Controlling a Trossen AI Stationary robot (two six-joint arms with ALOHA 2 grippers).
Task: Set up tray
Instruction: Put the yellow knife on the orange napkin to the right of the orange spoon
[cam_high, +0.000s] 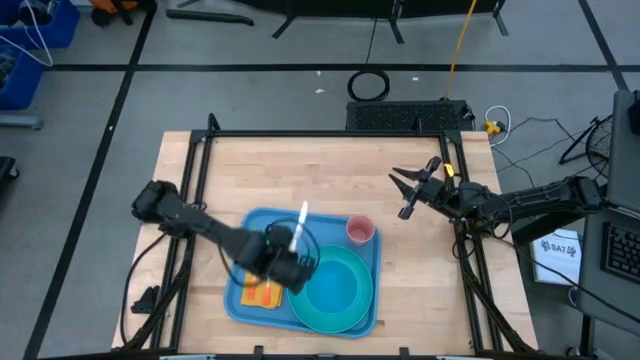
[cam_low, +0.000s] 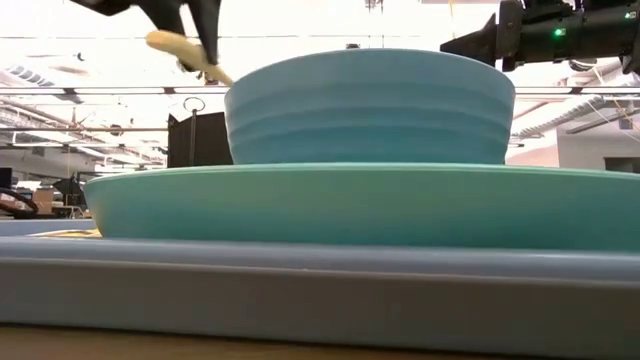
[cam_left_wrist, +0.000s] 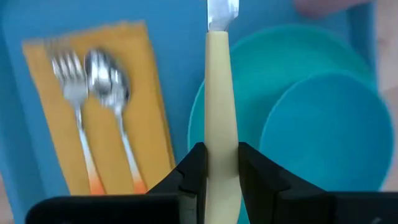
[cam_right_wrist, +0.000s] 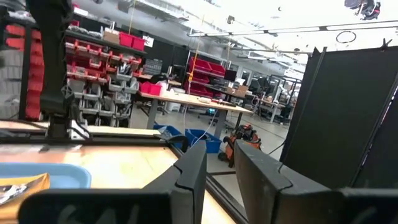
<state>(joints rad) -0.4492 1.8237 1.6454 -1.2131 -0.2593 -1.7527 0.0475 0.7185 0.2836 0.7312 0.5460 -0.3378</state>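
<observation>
My left claw (cam_left_wrist: 221, 165) is clamped on the cream handle of a silver-bladed table knife (cam_left_wrist: 221, 106), hovering above the large flat blue plastic tray (cam_high: 240, 300) near the wooden surface's (cam_high: 300, 170) front edge. In the tray: a yellow napkin (cam_left_wrist: 143, 81) bearing a fork (cam_left_wrist: 71, 93) and spoon (cam_left_wrist: 112, 93), a turquoise plate (cam_high: 350, 318) carrying a blue bowl (cam_left_wrist: 323, 130), and a pink cup (cam_high: 360, 231). My right claw (cam_high: 410, 185) waits over the surface's right side, fingers slightly apart, empty.

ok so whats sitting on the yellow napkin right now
On the yellow napkin, a fork and a spoon lie side by side, both with orange handle ends. The left gripper holds a knife above the tray; the napkin's near edge is hidden.
</observation>
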